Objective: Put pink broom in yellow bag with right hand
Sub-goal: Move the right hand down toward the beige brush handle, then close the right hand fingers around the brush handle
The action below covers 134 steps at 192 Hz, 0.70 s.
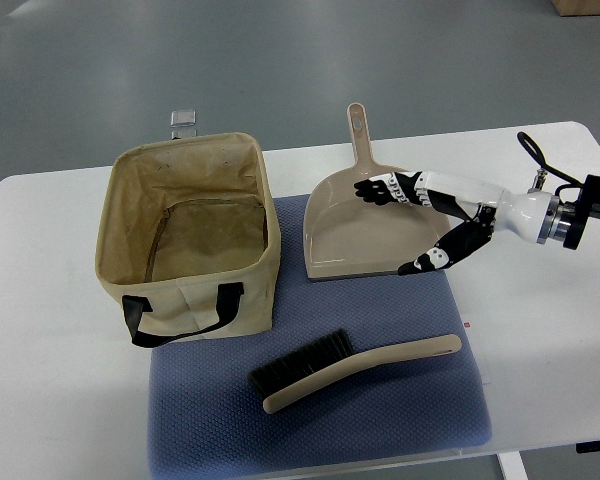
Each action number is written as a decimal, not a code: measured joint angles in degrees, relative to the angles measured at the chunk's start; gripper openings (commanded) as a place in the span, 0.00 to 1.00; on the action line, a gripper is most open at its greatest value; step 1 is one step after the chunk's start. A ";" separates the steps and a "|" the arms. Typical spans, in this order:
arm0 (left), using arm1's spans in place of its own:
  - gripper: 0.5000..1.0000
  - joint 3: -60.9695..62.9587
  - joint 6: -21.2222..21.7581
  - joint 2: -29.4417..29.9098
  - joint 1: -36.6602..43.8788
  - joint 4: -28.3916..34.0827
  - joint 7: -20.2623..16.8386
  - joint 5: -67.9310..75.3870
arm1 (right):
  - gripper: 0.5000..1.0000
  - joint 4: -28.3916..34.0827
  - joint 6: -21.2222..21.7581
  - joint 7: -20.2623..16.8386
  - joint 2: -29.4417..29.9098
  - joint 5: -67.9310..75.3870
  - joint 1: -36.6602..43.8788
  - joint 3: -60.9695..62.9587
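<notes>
The right hand (420, 225) is hovering with fingers spread and empty over the beige plastic dustpan (365, 220). The pale pink, black-bristled broom (350, 370) is lying on the blue mat (320, 420), beside the open yellowish fabric bag (185, 240) on the white bench (50, 350).

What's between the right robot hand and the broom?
In the top view, only bare blue mat lies between the right robot hand, open above the dustpan, and the broom. Nothing blocks the way down.
</notes>
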 measured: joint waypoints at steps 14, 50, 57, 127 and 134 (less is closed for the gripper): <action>1.00 0.00 0.00 0.00 -0.01 0.00 0.00 0.00 | 0.83 3.14 -3.28 0.00 -1.25 -5.75 0.44 -2.87; 1.00 0.00 -0.01 0.00 -0.02 0.00 0.00 0.00 | 0.79 8.22 -11.27 -0.47 -3.72 -18.30 0.81 -10.06; 1.00 0.00 -0.01 0.00 -0.02 0.00 0.00 0.00 | 0.78 8.63 -12.48 -0.58 -3.96 -20.22 0.81 -11.14; 1.00 0.00 -0.01 0.00 0.00 0.00 -0.02 0.00 | 0.66 9.27 -20.09 -4.49 -5.42 -30.40 0.88 -18.45; 1.00 0.00 -0.01 0.00 0.00 0.00 -0.02 0.00 | 0.63 9.27 -20.19 -4.79 -5.42 -30.82 0.89 -18.65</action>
